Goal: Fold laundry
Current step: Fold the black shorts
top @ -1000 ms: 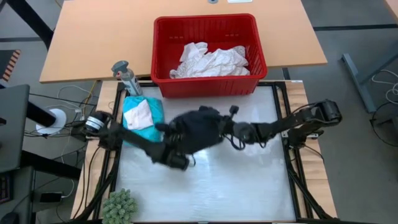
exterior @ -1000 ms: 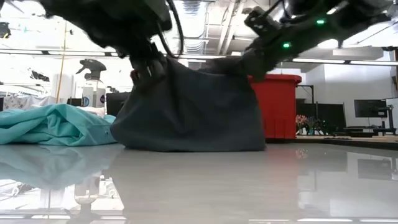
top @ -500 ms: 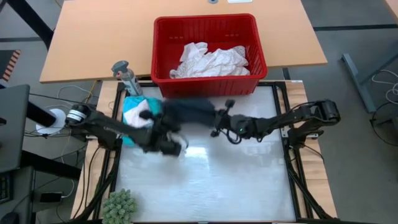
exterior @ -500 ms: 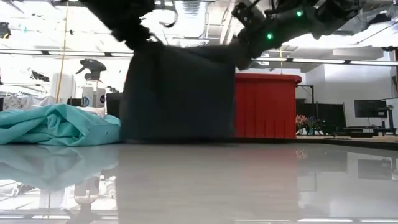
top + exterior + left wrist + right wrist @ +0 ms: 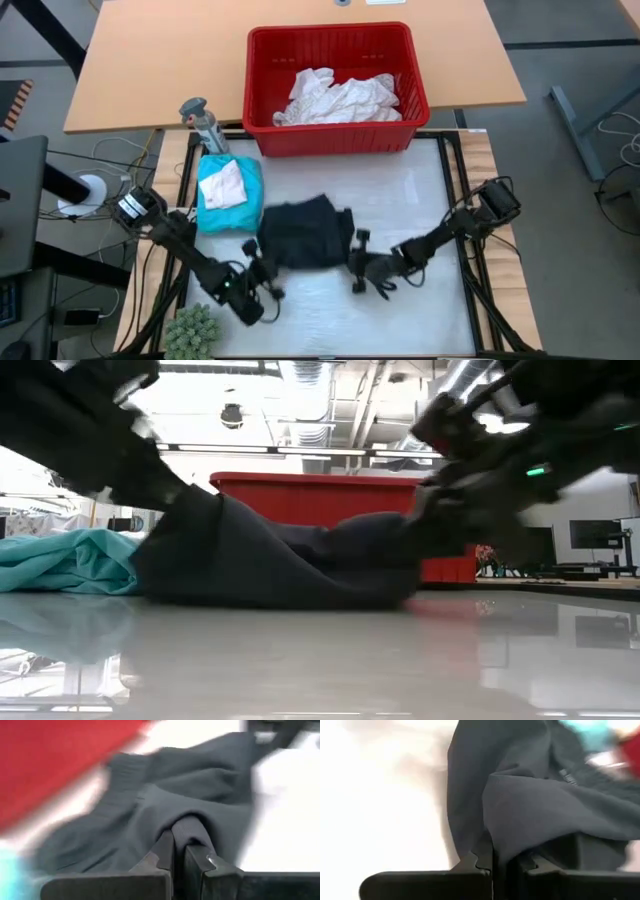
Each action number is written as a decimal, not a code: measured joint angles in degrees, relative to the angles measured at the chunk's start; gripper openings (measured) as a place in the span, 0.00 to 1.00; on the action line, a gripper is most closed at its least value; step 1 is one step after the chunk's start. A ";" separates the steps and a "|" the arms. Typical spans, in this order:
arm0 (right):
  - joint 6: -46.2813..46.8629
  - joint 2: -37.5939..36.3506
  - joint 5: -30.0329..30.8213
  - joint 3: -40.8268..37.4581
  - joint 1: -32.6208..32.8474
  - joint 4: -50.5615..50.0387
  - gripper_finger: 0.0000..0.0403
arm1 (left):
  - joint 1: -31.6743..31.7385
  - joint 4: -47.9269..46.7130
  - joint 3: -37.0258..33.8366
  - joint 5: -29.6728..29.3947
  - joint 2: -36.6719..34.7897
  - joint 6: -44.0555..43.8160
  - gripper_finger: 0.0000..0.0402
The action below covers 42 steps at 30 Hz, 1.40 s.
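Teal cloth (image 5: 228,187) is lying folded at the table's (image 5: 420,195) left edge, a white piece (image 5: 224,184) resting on top, with a spray bottle (image 5: 203,122) just behind it. Near the front left corner a green plant (image 5: 192,330) is sitting. Beside it the left gripper (image 5: 262,278) is clamping a fold of the black shorts (image 5: 300,232), its fingers (image 5: 161,854) pinched tight on the fabric. Those shorts are lying spread low in the table's middle. At their right edge the right gripper (image 5: 356,266) is gripping another fold likewise. Behind, white garments (image 5: 340,98) are sitting heaped in the red basket (image 5: 262,90).
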 joint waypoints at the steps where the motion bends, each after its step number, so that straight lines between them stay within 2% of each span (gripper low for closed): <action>1: 2.31 0.08 -1.55 0.00 1.20 -0.59 0.10 | -1.03 1.98 -0.02 2.82 0.00 -0.01 0.00; 4: 7.98 0.16 -2.78 -0.04 4.26 -3.88 0.10 | -3.09 5.48 0.02 9.40 0.64 -1.28 0.00; 8: 12.14 -1.12 -4.97 -0.09 6.30 -6.22 0.10 | -4.03 3.92 -0.06 15.12 1.58 -1.55 0.00; 11: 11.67 -4.93 -9.76 -0.01 6.50 -6.81 0.10 | -3.97 4.07 -0.01 17.15 0.24 2.43 0.00; 15: 14.47 -6.50 -10.47 -0.04 6.49 -9.97 0.10 | -3.66 3.30 -0.07 20.13 1.03 3.55 0.00; 20: 19.78 -6.60 -11.79 -0.05 7.10 -9.52 0.12 | -2.73 3.80 -0.07 28.04 0.96 4.83 0.02; 23: 21.69 -6.38 -13.79 -0.07 7.17 -9.28 0.22 | -2.73 5.50 -0.03 28.76 0.94 4.96 0.05; 29: 22.32 -9.91 -16.72 0.03 6.55 -8.24 0.52 | -2.70 9.30 1.31 28.73 -1.78 10.99 0.17; 33: 23.56 -15.20 -23.30 0.05 5.40 -9.42 0.70 | -2.49 9.29 2.78 30.06 -4.53 16.23 0.27; 37: 24.95 -19.44 -23.32 0.15 5.11 -15.33 0.78 | -2.56 8.92 3.13 31.73 -4.75 18.34 0.33; 42: 28.63 -18.54 -23.30 0.13 5.46 -20.19 0.79 | -2.20 5.37 3.08 31.93 -3.88 13.79 0.35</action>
